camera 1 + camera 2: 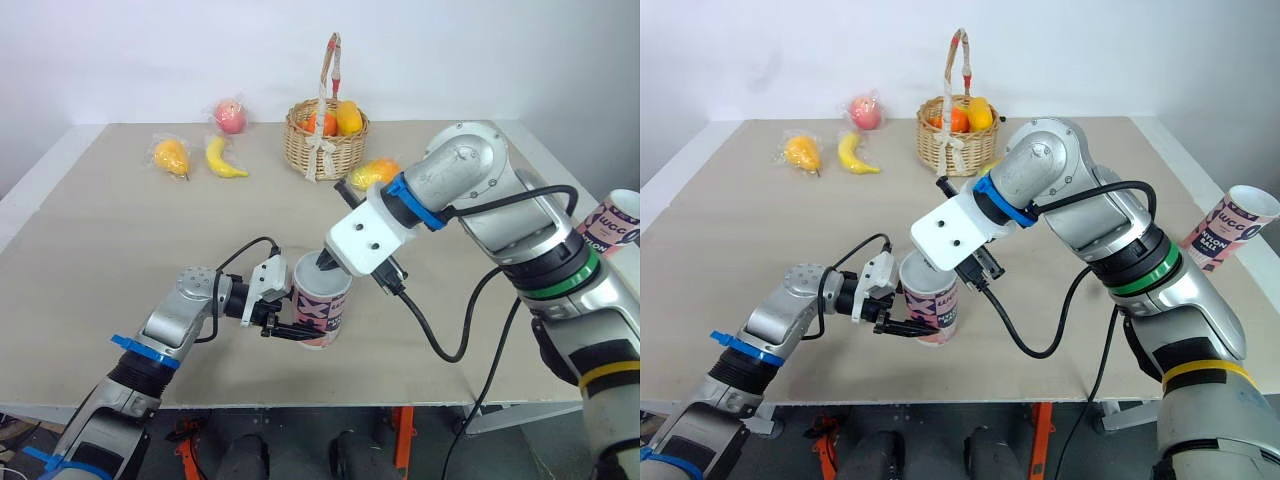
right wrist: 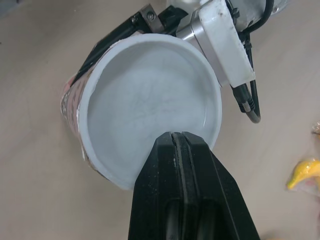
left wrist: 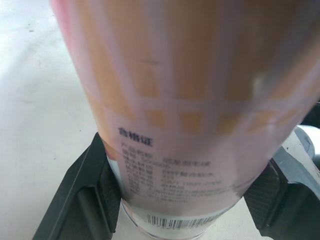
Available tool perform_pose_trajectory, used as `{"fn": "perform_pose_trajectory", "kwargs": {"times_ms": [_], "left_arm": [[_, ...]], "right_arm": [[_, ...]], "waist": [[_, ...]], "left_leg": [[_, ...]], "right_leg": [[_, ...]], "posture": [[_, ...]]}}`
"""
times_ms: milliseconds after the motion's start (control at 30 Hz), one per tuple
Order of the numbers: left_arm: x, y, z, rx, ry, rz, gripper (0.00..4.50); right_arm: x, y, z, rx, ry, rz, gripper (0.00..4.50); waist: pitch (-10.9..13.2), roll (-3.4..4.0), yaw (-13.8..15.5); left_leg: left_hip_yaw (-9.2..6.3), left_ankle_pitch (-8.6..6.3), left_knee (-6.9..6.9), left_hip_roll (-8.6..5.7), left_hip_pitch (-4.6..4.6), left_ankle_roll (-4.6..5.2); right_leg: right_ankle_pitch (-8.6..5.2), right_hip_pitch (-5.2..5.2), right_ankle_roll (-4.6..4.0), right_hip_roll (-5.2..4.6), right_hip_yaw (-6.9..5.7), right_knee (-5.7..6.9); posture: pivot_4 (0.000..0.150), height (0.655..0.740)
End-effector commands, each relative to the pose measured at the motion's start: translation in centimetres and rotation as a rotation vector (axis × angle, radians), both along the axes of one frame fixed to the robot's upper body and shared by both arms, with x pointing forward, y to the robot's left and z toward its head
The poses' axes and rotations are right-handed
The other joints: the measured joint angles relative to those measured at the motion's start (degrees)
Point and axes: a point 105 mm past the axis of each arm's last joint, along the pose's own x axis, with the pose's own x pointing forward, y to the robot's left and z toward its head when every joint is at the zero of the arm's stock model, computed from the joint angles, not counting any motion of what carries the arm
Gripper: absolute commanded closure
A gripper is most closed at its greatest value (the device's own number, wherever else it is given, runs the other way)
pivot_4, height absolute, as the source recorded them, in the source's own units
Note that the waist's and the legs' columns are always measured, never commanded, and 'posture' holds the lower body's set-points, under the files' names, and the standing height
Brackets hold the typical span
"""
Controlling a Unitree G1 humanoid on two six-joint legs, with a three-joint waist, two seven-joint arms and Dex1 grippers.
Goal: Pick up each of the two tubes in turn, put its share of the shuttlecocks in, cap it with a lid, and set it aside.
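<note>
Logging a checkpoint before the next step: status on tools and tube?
Left tool shut on pink patterned cardboard tube, held near upright. Right tool shut, tips over tube's white lid; inside is hidden. Nothing blocking.

Second tube point(image 1: 1227, 230), at the table's right edge: letters "UCC" in large print, "NYLON" on the line below; anything smaller is illegible.

Near tube point(image 1: 322, 306): bold "X"-like mark on its side. Left wrist view shows a print panel point(image 3: 150, 160) headed by Chinese characters, its lines blurred. Barcode point(image 3: 172, 221) at the base, digits unreadable.
</note>
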Motion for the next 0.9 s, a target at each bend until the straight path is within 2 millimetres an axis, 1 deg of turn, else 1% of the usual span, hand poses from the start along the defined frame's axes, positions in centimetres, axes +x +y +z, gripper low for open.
{"fn": "perform_pose_trajectory", "kwargs": {"times_ms": [33,167,233,267,333,367,400,467,567,633,733,767,867,900], "left_arm": [[0.1,0.3,-0.5,0.028,0.008,0.016,1.57],[0.1,0.1,-0.4,0.024,0.006,0.016,1.57],[0.1,0.1,-0.5,0.022,0.005,0.017,1.57],[0.0,0.1,-0.6,0.022,0.006,0.016,1.57],[-0.1,0.1,-0.8,0.020,0.006,0.016,1.57],[-0.2,0.1,-0.9,0.017,0.007,0.017,1.57],[-0.2,0.2,-1.1,0.012,-0.003,0.025,1.57],[-0.1,0.2,-1.3,0.001,-0.019,0.035,1.57],[0.2,0.1,-0.8,-0.068,-0.037,0.070,1.57],[0.3,0.2,-0.8,-0.073,-0.056,0.080,1.57],[0.3,0.1,-0.6,-0.094,-0.071,0.081,1.57],[0.4,0.0,-0.5,-0.101,-0.071,0.081,1.25],[0.2,-0.1,-0.2,-0.103,-0.050,0.055,0.15],[0.1,-0.2,0.0,-0.110,-0.049,0.047,0.00]], "right_arm": [[-0.9,0.4,-2.4,-0.059,0.161,0.011,4.43],[-0.7,0.1,-2.3,-0.057,0.172,-0.007,4.43],[-0.8,0.4,-0.6,0.026,0.212,-0.018,4.43],[-1.2,0.5,1.0,0.099,0.253,-0.010,4.43],[-2.0,0.1,3.3,0.192,0.315,0.008,4.43],[-2.2,-0.4,4.4,0.238,0.331,0.004,4.43],[-2.3,-1.5,5.5,0.292,0.341,-0.017,4.43],[-2.5,-2.8,6.5,0.356,0.347,-0.053,4.43],[-1.8,-5.3,6.7,0.456,0.318,-0.180,4.43],[-1.8,-6.2,6.9,0.518,0.329,-0.236,4.43],[-1.1,-8.7,5.4,0.577,0.342,-0.394,4.43],[-0.8,-9.7,4.5,0.587,0.355,-0.457,4.48],[-0.9,-11.2,2.6,0.597,0.389,-0.558,4.50],[-0.9,-11.6,1.9,0.592,0.392,-0.584,3.85]], "waist": [[0.0,0.00,0.0],[0.0,0.00,0.0],[0.0,0.00,0.0],[0.0,0.00,0.0],[0.1,0.01,0.0],[0.1,0.00,0.0],[0.2,-0.02,0.2],[0.2,-0.03,0.4],[0.1,-0.06,0.7],[0.1,-0.05,0.8],[0.2,-0.03,0.8],[0.2,-0.04,0.9],[0.2,-0.03,0.9],[0.2,-0.03,0.9]], "left_leg": [[0.00,0.00,-0.02,-0.01,0.00,0.00],[-0.05,0.00,-0.03,-0.01,-0.02,0.00],[-0.05,0.00,-0.04,-0.01,-0.02,0.00],[-0.05,0.00,-0.04,-0.01,-0.02,0.00],[-0.07,0.00,-0.04,0.03,-0.12,0.00],[-0.07,0.00,-0.04,0.02,-0.19,0.00],[-0.08,0.00,-0.04,0.00,-0.24,0.01],[-0.15,0.00,-0.04,-0.10,-0.48,0.00],[-0.16,-0.05,-0.03,-0.23,-0.71,-0.03],[-0.12,-0.11,-0.03,-0.26,-0.75,-0.06],[-0.13,-0.11,-0.02,-0.25,-0.87,-0.05],[-0.14,-0.11,-0.01,-0.21,-0.88,-0.06],[-0.10,-0.10,0.01,-0.21,-0.91,-0.05],[-0.09,-0.10,0.02,-0.24,-0.99,-0.05]], "right_leg": [[-0.01,0.00,0.00,0.00,0.00,0.00],[-0.03,-0.01,-0.02,-0.01,-0.04,0.00],[-0.04,-0.01,-0.02,-0.02,-0.05,0.00],[-0.04,-0.02,-0.02,-0.03,-0.05,0.00],[-0.03,-0.10,-0.01,-0.07,-0.05,0.00],[-0.02,-0.16,0.00,-0.09,-0.05,0.00],[-0.02,-0.21,0.01,-0.11,-0.06,0.00],[-0.02,-0.39,0.14,-0.27,-0.18,0.00],[0.07,-0.52,0.20,-0.46,-0.24,-0.08],[0.05,-0.54,0.19,-0.48,-0.21,-0.11],[0.01,-0.68,0.38,-0.36,-0.20,-0.10],[-0.04,-0.68,0.47,-0.32,-0.22,-0.10],[-0.03,-0.72,0.49,-0.30,-0.19,-0.10],[-0.02,-0.78,0.50,-0.29,-0.18,-0.10]], "posture": [[0.150,0.7400],[0.150,0.7400],[0.150,0.7400],[0.150,0.7400],[0.150,0.7400],[0.150,0.7400],[0.150,0.7400],[0.150,0.7400],[0.150,0.7400],[0.150,0.7400],[0.150,0.7400],[0.150,0.7400],[0.150,0.7400],[0.150,0.7400]]}}
